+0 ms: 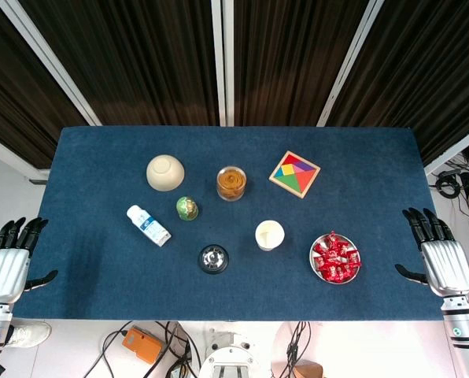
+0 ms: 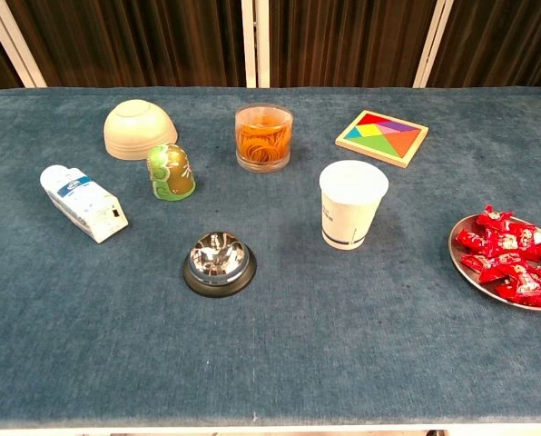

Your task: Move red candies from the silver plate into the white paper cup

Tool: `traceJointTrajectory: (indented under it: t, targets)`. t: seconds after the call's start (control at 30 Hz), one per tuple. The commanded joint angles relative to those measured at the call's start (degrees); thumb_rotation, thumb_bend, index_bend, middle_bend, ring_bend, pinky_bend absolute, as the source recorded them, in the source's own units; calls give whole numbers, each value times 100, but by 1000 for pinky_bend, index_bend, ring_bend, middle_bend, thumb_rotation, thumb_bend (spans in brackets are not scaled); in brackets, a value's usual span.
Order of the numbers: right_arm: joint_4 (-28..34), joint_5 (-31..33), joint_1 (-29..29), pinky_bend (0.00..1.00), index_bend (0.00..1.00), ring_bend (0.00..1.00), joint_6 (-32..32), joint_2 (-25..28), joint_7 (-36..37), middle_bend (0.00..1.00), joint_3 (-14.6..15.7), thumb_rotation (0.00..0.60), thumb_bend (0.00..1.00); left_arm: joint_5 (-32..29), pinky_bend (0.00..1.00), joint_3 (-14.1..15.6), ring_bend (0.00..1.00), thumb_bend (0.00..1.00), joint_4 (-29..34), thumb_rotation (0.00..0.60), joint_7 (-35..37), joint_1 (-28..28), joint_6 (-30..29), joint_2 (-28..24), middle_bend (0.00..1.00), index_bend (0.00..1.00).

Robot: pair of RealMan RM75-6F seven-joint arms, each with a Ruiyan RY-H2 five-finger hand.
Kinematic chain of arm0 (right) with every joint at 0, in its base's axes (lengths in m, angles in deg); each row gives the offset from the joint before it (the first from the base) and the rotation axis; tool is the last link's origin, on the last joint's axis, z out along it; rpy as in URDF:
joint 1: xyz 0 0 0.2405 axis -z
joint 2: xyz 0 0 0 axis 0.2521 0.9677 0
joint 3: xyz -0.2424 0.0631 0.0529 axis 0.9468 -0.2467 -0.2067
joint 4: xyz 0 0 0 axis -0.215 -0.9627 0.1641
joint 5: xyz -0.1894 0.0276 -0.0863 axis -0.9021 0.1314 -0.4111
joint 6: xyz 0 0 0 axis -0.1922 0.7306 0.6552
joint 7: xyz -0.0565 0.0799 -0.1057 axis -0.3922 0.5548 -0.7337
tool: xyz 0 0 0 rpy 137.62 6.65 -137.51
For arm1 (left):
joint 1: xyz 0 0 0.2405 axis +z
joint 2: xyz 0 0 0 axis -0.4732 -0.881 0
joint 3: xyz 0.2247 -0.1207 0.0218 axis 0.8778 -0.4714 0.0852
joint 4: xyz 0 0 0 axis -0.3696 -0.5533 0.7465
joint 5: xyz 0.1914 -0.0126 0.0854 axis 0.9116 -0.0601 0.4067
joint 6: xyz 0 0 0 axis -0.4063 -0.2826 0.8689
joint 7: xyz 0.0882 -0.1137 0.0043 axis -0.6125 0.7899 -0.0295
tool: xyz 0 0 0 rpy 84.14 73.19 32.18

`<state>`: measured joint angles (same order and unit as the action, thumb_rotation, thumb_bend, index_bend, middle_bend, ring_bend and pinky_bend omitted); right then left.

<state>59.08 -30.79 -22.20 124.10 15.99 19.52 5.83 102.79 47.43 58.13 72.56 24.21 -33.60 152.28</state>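
Left hand (image 1: 6,264) was off the desk's (image 1: 101,169) left edge, empty, fingers apart. On the desk, one each: upturned bowl (image 1: 165,172), bottle (image 1: 148,224) lying flat, green egg (image 1: 187,208), bell (image 1: 213,258), jar of rubber bands (image 1: 231,183), white paper cup (image 1: 269,235) upright with mouth up, tangram (image 1: 294,174), silver plate (image 1: 316,261) near the front right corner. Red candies (image 1: 337,257) were heaped on the plate, count and axes unclear. Right hand (image 1: 441,256) was empty, fingers spread, off the right edge, near the plate, not touching.
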Motion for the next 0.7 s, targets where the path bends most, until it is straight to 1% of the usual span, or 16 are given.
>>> traceJointTrajectory:
  t: [0.03, 0.13, 0.17, 0.2, 0.23, 0.27, 0.3, 0.33, 0.37, 0.4, 0.43, 0.47, 0.5, 0.53, 0.6, 0.7]
  targets:
    - [10, 23, -54, 178, 0, 28, -115, -31, -70, 131, 32, 600, 220, -1, 0, -6, 0, 0, -18, 600, 2, 0, -1, 19, 90, 95]
    - [-1, -3, -153, 184, 0, 28, -339, -100, -230, 131, 107, 600, 219, 34, 0, -12, 0, 0, -26, 600, -1, -13, -11, 24, 90, 94]
    - [-8, -9, -202, 208, 0, 39, -439, -124, -323, 131, 131, 600, 218, 46, 0, -15, 0, 0, -27, 600, -3, -18, -15, 26, 90, 94]
    - [-46, -33, -275, 261, 6, 69, -524, -195, -469, 132, 128, 600, 217, 58, 0, -19, 0, 0, -27, 600, -4, -25, -19, 28, 90, 94]
    - [-100, -67, -332, 363, 26, 133, -563, -276, -563, 138, 116, 600, 215, 70, 0, -22, 0, 0, -25, 600, -4, -30, -22, 31, 90, 94]
    - [-160, -85, -385, 518, 70, 250, -597, -367, -641, 171, 97, 600, 215, 80, 0, -24, 0, 0, -23, 600, -2, -34, -26, 34, 90, 95]
    - [-229, -85, -460, 612, 104, 332, -675, -477, -738, 207, 78, 600, 215, 92, 0, -26, 0, 0, -20, 600, 1, -36, -33, 39, 90, 95]
    - [-265, -74, -522, 747, 159, 465, -763, -543, -807, 284, 72, 600, 215, 101, 0, -26, 0, 0, -20, 600, 2, -36, -41, 42, 90, 95]
    - [-282, -50, -586, 882, 226, 620, -866, -602, -871, 395, 67, 600, 216, 109, 0, -25, 0, 0, -19, 600, 2, -33, -51, 46, 90, 95]
    - [-296, -39, -657, 938, 268, 702, -975, -654, -924, 464, 66, 600, 222, 116, 0, -24, 0, 0, -19, 600, 0, -28, -63, 49, 90, 94]
    - [-316, -30, -730, 986, 330, 800, -1082, -707, -965, 563, 63, 600, 237, 117, 0, -23, 0, 0, -20, 600, -2, -21, -76, 52, 90, 95]
    - [-358, -17, -826, 1000, 394, 874, -1228, -781, -1015, 655, 64, 600, 260, 113, 0, -24, 0, 0, -19, 600, -4, -9, -93, 54, 90, 95]
    - [-397, -3, -895, 1000, 436, 911, -1334, -840, -1053, 708, 64, 600, 280, 111, 0, -25, 0, 0, -19, 600, -1, -1, -105, 55, 90, 95]
    - [-444, 35, -987, 1000, 458, 928, -1488, -916, -1095, 734, 65, 600, 293, 106, 0, -25, 0, 0, -18, 600, 1, 8, -116, 55, 90, 95]
    - [-513, 132, -1138, 1000, 480, 945, -1763, -1033, -1158, 758, 68, 600, 310, 108, 0, -27, 0, 0, -19, 600, -3, 22, -140, 50, 90, 95]
    - [-610, 226, -1299, 1000, 483, 949, -2029, -1184, -1176, 762, 71, 600, 344, 101, 0, -30, 0, 0, -19, 600, -4, 39, -164, 45, 90, 95]
